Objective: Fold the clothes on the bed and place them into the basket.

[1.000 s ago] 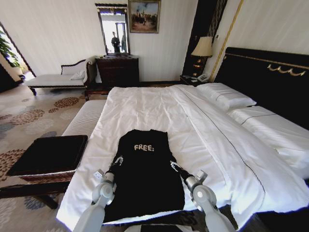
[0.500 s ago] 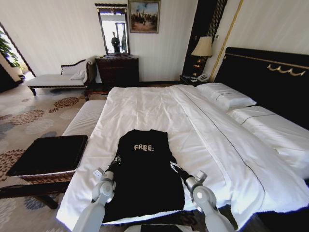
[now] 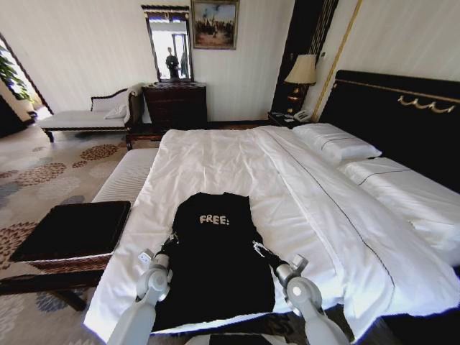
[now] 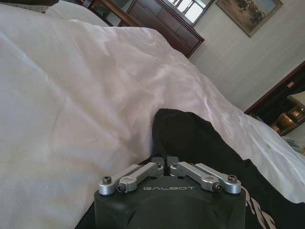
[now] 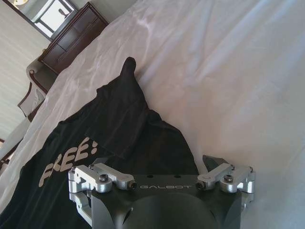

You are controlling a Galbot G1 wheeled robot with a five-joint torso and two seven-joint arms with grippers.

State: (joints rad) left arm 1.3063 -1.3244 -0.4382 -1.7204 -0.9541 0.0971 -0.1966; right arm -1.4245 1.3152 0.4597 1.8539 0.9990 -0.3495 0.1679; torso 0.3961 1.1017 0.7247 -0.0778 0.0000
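Left gripper (image 3: pixel 172 238) at left edge of black top (image 3: pixel 215 251), fingers pinched together on fabric. Right gripper (image 3: pixel 259 249) at top's right edge, fingers spread wide, straddling cloth. Top flat on bed (image 3: pixel 316 208) near foot edge, white sheet open on all sides. Basket (image 3: pixel 68 230) on wooden bench left of bed.

Light: bright daylight, room evenly lit | Glare: white bed (image 3: pixel 237 154) sheet washed out beyond left end effector (image 4: pixel 165 164) | Shadows: soft | Edges: head-view corners bowed, wide-angle.
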